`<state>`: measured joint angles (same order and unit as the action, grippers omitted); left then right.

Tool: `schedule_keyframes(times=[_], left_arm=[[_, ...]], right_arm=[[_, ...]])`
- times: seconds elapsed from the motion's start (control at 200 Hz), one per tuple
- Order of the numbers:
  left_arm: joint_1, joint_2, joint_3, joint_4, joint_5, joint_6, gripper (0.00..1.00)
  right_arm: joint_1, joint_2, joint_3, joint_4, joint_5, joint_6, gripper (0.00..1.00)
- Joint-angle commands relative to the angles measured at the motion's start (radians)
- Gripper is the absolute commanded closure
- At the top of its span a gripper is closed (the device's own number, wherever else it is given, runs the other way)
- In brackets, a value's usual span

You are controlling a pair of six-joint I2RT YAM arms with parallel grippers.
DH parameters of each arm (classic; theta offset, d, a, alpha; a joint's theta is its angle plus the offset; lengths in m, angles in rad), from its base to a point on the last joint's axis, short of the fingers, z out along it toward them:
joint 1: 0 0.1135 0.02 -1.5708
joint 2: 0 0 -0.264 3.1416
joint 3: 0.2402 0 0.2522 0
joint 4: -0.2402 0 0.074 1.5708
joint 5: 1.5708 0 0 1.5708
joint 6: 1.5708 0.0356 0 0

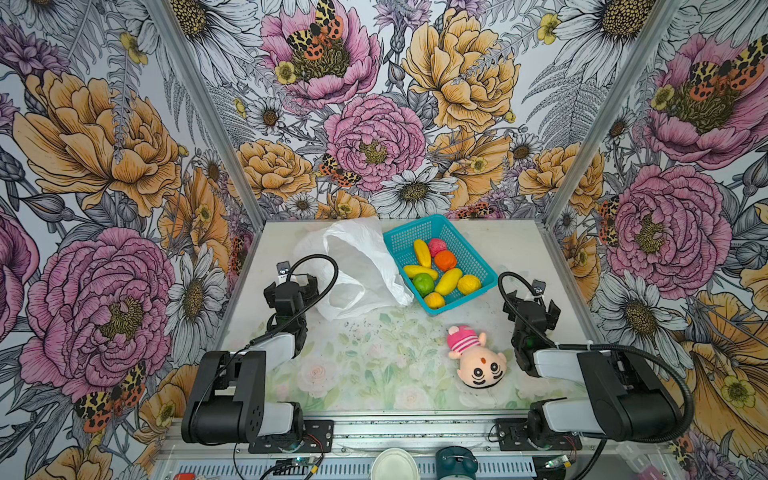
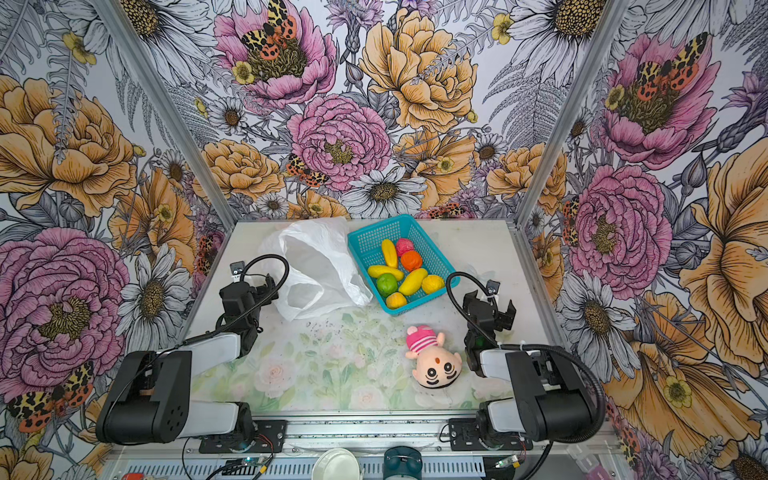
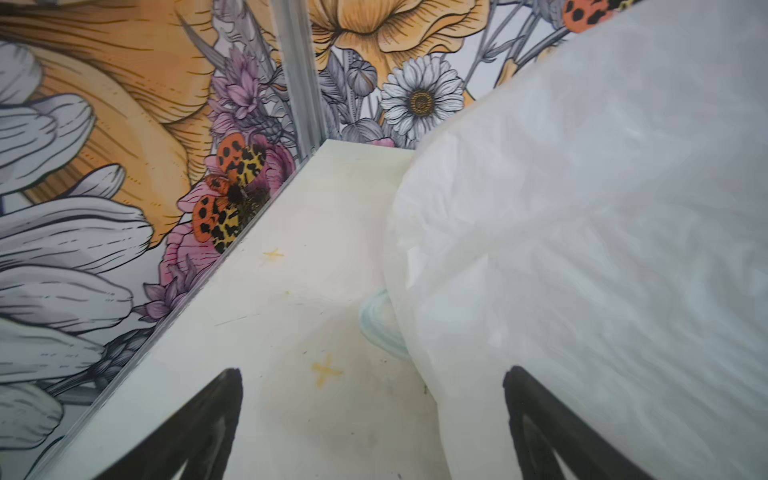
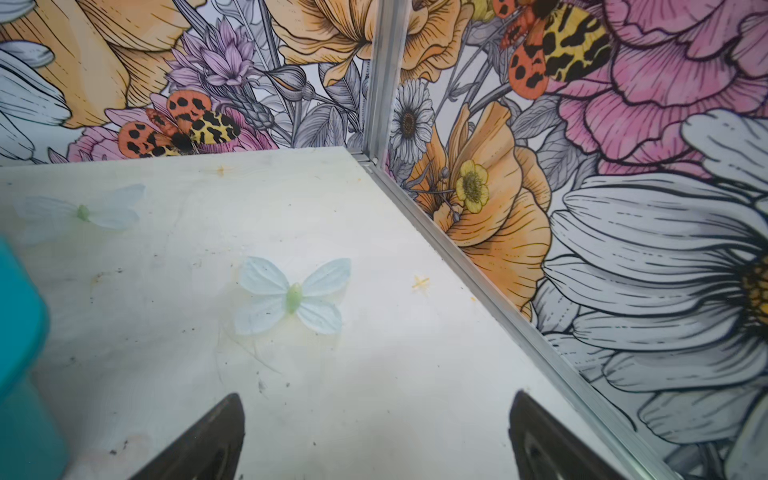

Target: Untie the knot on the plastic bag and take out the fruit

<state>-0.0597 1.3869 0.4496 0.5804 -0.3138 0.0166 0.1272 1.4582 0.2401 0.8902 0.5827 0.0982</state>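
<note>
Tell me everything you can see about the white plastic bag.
The plastic bag is thin, crinkly, translucent white film, lying slack at the far left of the table. Its mouth gapes open, with one loose handle loop toward the front. It looks empty. Its right edge lies against the teal basket.

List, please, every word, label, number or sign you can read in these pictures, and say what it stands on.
No text can be read.
left arm's tag: a dark mark, too small to read.
right arm's tag: likewise too small to read.
plastic bag, basket, doll: no print visible.
</note>
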Motion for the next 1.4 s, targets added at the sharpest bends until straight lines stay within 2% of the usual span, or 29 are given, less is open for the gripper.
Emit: schedule_keyframes(times=[0.0, 0.08, 0.18, 0.2, 0.225, 0.27, 0.32, 0.34, 0.37, 0.415, 0.46, 0.525, 0.63, 0.956, 1.396], left_arm=[[-0.012, 0.038, 0.048, -0.015, 0.025, 0.064, 0.01], [0.005, 0.038, 0.04, 0.013, 0.051, 0.054, 0.01], [0.026, 0.035, 0.021, 0.061, 0.097, 0.028, 0.01], [0.029, 0.036, 0.016, 0.073, 0.097, 0.022, 0.01], [0.037, 0.039, 0.002, 0.097, 0.149, 0.014, 0.01], [0.053, 0.081, -0.036, 0.216, 0.197, 0.003, 0.01], [0.065, 0.146, -0.056, 0.316, 0.229, -0.001, 0.01], [0.068, 0.167, -0.063, 0.357, 0.237, 0.0, 0.01], [0.072, 0.161, -0.078, 0.364, 0.243, -0.004, 0.01], [0.071, 0.153, -0.087, 0.377, 0.212, -0.014, 0.01], [0.076, 0.165, -0.098, 0.412, 0.202, -0.021, 0.01], [0.081, 0.161, -0.088, 0.384, 0.195, -0.035, 0.01], [0.077, 0.163, -0.081, 0.376, 0.196, -0.029, 0.01], [0.071, 0.162, -0.08, 0.372, 0.187, -0.027, 0.01], [0.069, 0.162, -0.078, 0.368, 0.186, -0.025, 0.01]], right_arm=[[-0.01, 0.019, 0.092, 0.068, -0.102, -0.048, 0.0], [-0.063, 0.018, 0.138, -0.041, -0.181, -0.001, 0.01], [-0.075, 0.044, 0.125, -0.012, -0.249, -0.006, 0.03], [-0.079, 0.078, 0.105, 0.058, -0.245, -0.001, 0.02], [-0.09, 0.112, 0.079, 0.179, -0.254, -0.02, 0.02], [-0.092, 0.052, 0.074, 0.084, -0.254, 0.018, 0.01], [-0.105, 0.097, 0.051, 0.208, -0.256, 0.004, 0.0], [-0.102, 0.084, 0.048, 0.188, -0.255, 0.006, 0.0], [-0.105, 0.058, 0.054, 0.132, -0.253, 0.028, 0.0], [-0.112, 0.083, 0.059, 0.171, -0.253, 0.019, 0.01], [-0.108, 0.063, 0.06, 0.134, -0.253, 0.026, 0.01], [-0.111, 0.083, 0.036, 0.214, -0.26, 0.017, 0.01], [-0.109, 0.081, 0.032, 0.215, -0.262, 0.013, 0.0], [-0.103, 0.081, 0.126, 0.034, -0.276, 0.003, 0.01], [-0.101, 0.082, 0.128, 0.031, -0.276, 0.002, 0.0]])
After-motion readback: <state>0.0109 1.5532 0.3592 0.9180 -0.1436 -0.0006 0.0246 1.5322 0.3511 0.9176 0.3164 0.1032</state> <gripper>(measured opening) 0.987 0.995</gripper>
